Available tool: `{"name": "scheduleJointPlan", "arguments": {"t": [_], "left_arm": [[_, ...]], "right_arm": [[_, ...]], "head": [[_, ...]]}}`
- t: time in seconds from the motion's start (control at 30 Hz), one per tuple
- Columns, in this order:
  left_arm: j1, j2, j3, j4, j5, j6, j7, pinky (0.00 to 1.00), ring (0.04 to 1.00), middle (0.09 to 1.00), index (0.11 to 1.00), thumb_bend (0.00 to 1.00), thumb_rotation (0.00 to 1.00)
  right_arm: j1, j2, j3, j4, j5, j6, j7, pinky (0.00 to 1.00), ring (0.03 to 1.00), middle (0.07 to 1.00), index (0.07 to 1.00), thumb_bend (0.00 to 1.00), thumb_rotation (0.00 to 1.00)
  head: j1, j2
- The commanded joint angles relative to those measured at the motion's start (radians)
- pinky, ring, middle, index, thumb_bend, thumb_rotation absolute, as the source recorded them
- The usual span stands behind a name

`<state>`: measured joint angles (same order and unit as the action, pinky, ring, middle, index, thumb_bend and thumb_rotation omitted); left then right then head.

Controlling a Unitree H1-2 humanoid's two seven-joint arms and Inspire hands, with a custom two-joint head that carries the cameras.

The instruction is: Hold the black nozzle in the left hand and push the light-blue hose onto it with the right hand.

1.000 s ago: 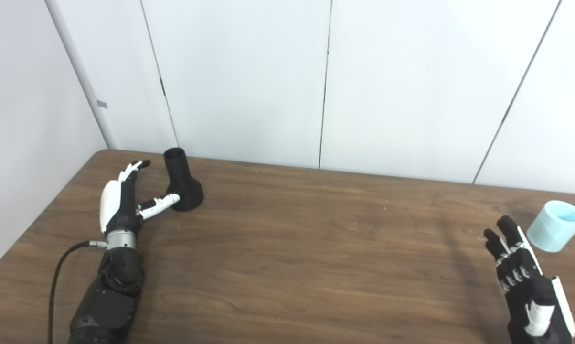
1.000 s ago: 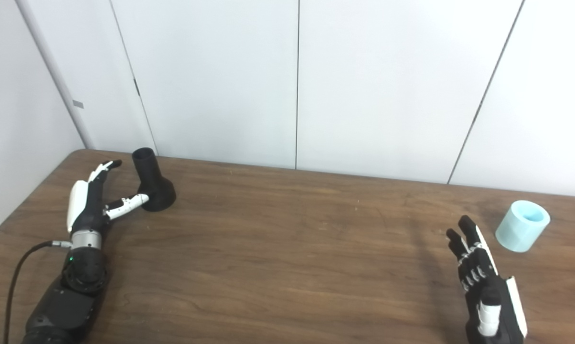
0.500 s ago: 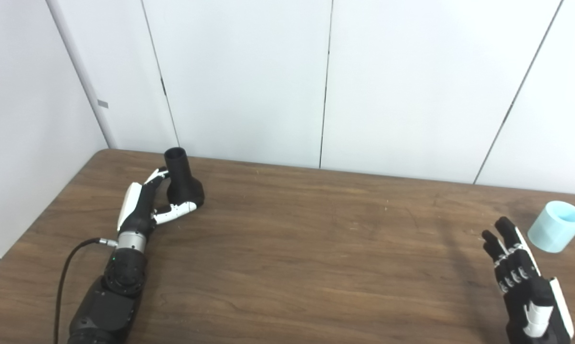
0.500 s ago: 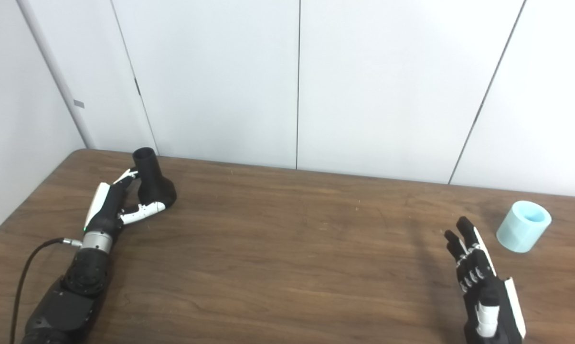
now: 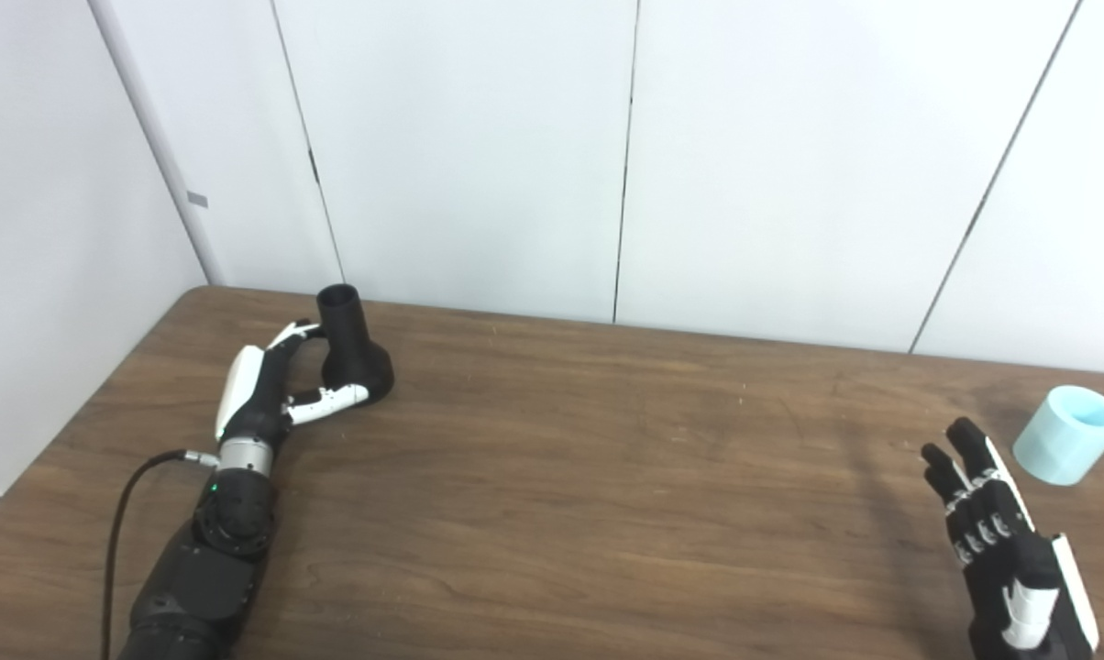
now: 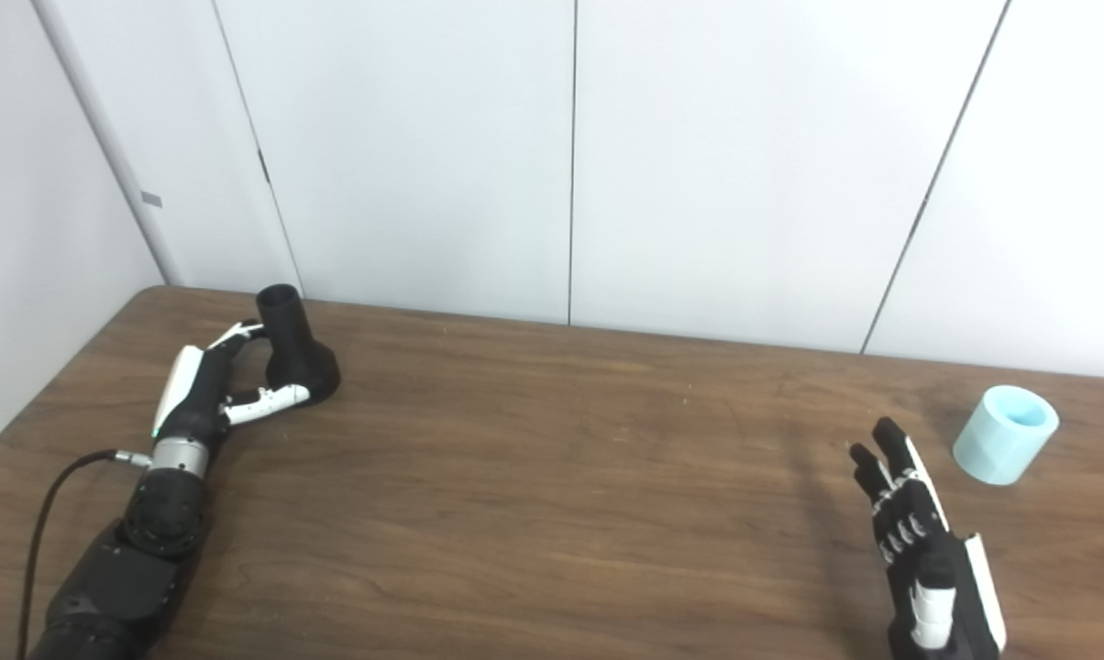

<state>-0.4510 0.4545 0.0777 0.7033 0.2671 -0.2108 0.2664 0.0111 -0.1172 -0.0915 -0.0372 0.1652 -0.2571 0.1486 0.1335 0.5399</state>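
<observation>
The black nozzle [image 5: 352,350] stands upright on its flared base at the far left of the wooden table, narrow neck up. My left hand [image 5: 268,394] is open around it: the fingers reach the neck from the left and the thumb lies against the front of the base. The light-blue hose [image 5: 1065,434], a short stubby cylinder, stands at the far right of the table. My right hand [image 5: 1006,541] hovers open near the front right, fingers spread and pointing up, a short way to the left of and in front of the hose, not touching it.
White wall panels rise right behind the table's back edge [image 5: 607,323]. A black cable [image 5: 121,522] trails from my left wrist toward the front left corner. Bare brown tabletop [image 5: 607,477] stretches between the two hands.
My left hand moved right and closed in on the nozzle, its fingers now at the neck and thumb at the base. The nozzle stayed put. My right hand stayed still.
</observation>
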Motion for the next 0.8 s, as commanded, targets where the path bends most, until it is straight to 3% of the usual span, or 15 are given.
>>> {"name": "scheduleJointPlan", "arguments": {"t": [0.0, 0.5, 0.67, 0.77], "left_arm": [[-0.025, 0.016, 0.004, 0.011, 0.010, -0.011, 0.033, 1.00, 0.963, 0.932, 0.704, 0.93, 0.36], [-0.055, 0.010, -0.032, 0.062, 0.014, -0.008, 0.010, 1.00, 0.953, 0.927, 0.709, 0.93, 0.36], [-0.053, 0.011, -0.051, 0.055, 0.003, -0.006, -0.044, 1.00, 0.958, 0.938, 0.716, 0.93, 0.36], [-0.051, 0.017, -0.062, 0.036, -0.022, 0.007, -0.118, 1.00, 0.975, 0.963, 0.738, 0.94, 0.37]], "right_arm": [[0.059, 0.034, 0.018, 0.038, 0.009, 0.005, -0.005, 0.96, 0.943, 0.981, 0.959, 0.75, 1.00], [0.063, 0.039, 0.023, 0.019, 0.000, 0.018, -0.012, 0.96, 0.941, 0.980, 0.959, 0.75, 1.00], [0.061, 0.038, 0.025, 0.022, 0.000, 0.014, -0.012, 0.96, 0.942, 0.981, 0.959, 0.75, 1.00], [0.060, 0.037, 0.025, 0.026, -0.001, 0.012, -0.011, 0.96, 0.942, 0.982, 0.960, 0.75, 1.00]], "head": [[0.000, 0.001], [-0.007, 0.009], [-0.008, 0.011], [-0.009, 0.013]]}}
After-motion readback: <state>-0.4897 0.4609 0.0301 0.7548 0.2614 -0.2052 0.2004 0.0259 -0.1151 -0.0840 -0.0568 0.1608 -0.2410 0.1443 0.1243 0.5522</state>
